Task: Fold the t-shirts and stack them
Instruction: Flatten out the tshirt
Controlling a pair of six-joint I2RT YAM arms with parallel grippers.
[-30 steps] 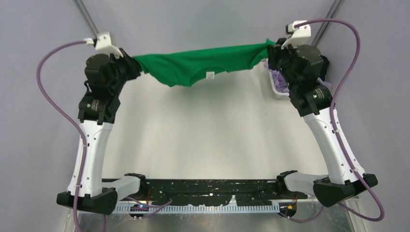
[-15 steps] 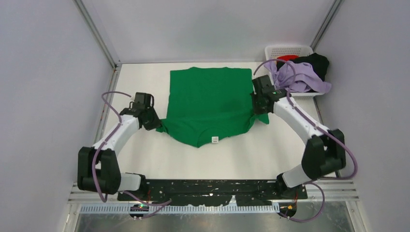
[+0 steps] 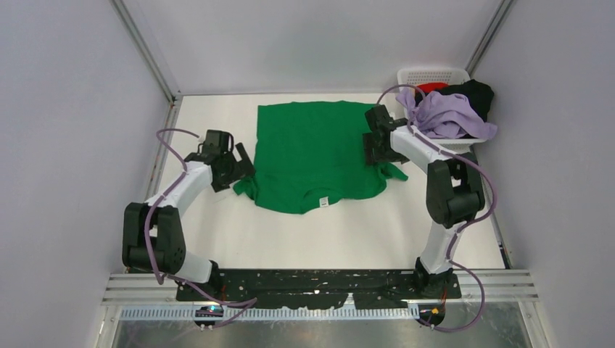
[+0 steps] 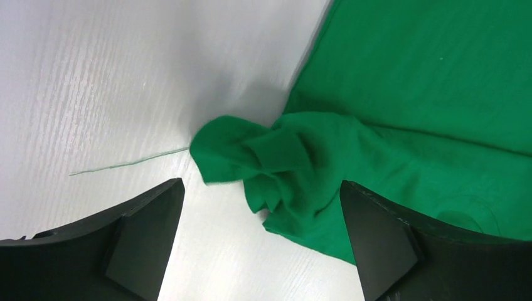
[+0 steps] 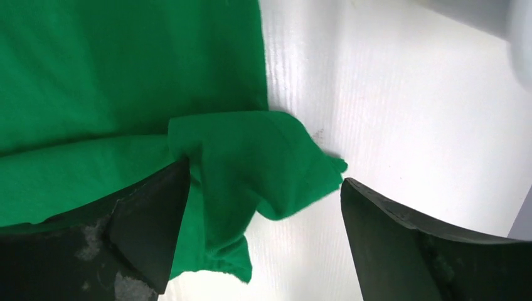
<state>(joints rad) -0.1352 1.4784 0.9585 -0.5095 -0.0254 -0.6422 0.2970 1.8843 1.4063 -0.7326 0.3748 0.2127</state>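
We see the bright green short-sleeved soft cloth t-shirt (image 3: 312,156) spread flat in the middle of the white table (image 3: 326,232), collar towards the arms. The left gripper (image 4: 257,207) stands wide over one crumpled sleeve (image 4: 251,163), gripping nothing, and the right gripper (image 5: 263,200) stands equally wide over the other bunched sleeve (image 5: 263,157). At the far right corner a lavender shirt (image 3: 450,116), a black shirt (image 3: 479,94) and a red shirt (image 3: 433,88) heap in the white slotted plastic basket (image 3: 428,75)
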